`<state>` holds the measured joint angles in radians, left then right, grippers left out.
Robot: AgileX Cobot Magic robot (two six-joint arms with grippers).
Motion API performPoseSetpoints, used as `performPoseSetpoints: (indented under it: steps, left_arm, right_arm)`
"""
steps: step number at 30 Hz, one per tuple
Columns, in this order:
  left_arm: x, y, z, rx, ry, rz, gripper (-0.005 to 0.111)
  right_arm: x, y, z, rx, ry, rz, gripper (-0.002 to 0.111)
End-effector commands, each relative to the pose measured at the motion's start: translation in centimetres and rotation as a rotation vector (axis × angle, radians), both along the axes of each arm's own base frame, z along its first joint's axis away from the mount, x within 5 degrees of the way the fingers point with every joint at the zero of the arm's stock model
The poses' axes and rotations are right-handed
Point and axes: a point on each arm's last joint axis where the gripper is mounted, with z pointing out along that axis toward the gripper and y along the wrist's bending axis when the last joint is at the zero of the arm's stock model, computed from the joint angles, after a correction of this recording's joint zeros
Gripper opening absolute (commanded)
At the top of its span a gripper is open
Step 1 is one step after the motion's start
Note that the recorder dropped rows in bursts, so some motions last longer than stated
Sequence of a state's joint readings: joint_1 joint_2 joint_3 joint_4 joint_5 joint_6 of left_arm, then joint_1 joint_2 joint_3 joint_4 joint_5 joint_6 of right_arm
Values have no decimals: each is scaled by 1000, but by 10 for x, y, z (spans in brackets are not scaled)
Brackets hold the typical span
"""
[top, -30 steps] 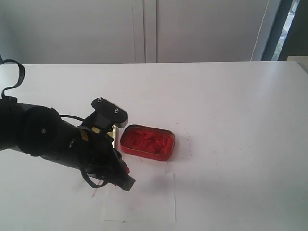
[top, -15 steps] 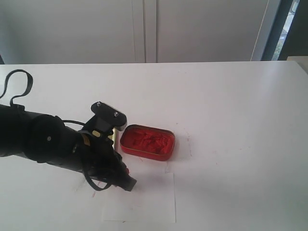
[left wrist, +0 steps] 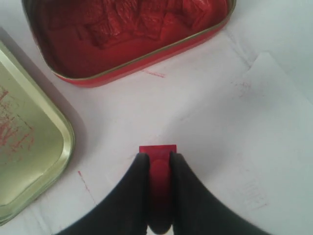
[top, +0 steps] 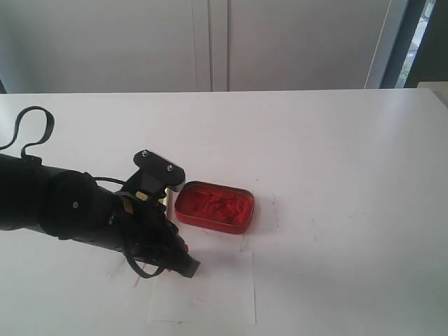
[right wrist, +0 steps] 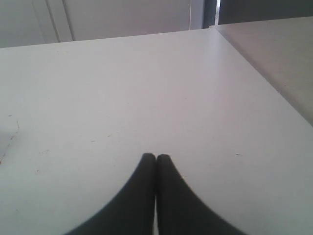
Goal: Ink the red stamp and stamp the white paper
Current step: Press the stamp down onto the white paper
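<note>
My left gripper is shut on the red stamp, pinching its knob with the block end pointing down. In the exterior view the left gripper sits low over the upper left part of the white paper, with a sliver of the red stamp showing. I cannot tell whether the stamp touches the white paper. My right gripper is shut on nothing above bare table and is outside the exterior view.
The open red ink tin lies just behind the paper, and in the left wrist view the red ink tin is close ahead. Its gold lid lies beside it, smeared with red. The table's edge runs near the right gripper.
My left arm has crept slightly to the right and lower over the paper, still holding the stamp. The tin and paper have not moved.
</note>
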<state>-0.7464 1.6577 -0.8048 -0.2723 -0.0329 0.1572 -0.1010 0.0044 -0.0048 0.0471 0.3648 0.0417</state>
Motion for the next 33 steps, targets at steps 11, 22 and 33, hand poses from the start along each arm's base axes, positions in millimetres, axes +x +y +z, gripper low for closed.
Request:
performPoseSetpoints:
  steps: [11, 22, 33]
  left_arm:
    - [-3, 0, -15, 36, 58, -1, 0]
    - [-3, -1, -26, 63, 89, -2, 0]
    - [-6, 1, -28, 83, 127, -12, 0]
  right_arm:
    - [0, 0, -1, -3, -7, 2, 0]
    - [0, 0, -1, -3, -7, 2, 0]
    - [0, 0, -1, -3, -7, 2, 0]
